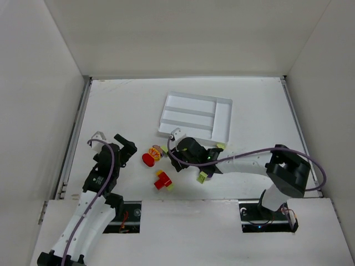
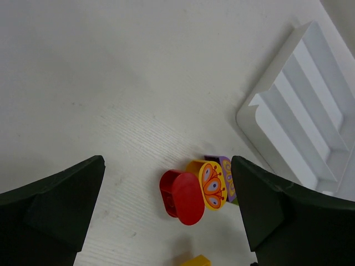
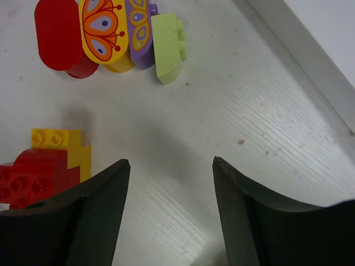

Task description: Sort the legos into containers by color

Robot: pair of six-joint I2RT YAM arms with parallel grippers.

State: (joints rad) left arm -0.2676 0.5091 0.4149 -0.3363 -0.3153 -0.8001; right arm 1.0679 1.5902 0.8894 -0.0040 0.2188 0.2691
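Nearest, a red-and-yellow brick cluster [image 3: 52,166] is cut off by the frame edge and partly hidden behind a finger of the right gripper [image 3: 170,163], whose jaws stand open over bare tabletop [image 3: 249,100], gripping nothing. A lime brick [image 1: 203,177] lies partly under that arm. Farther on, four oval legos stand touching in a row: the red oval [image 3: 58,36], a yellow-orange oval with a butterfly print [image 3: 102,30], a purple oval [image 3: 138,30] and a lime green oval [image 3: 166,47]. From above, the last two are hard to make out beside the arm. The left gripper [image 2: 166,166] has its jaws wide open, with the red oval just ahead between them. Farthest, the white tray [image 1: 224,119], cropped in both wrist views, shows only bare white slots.
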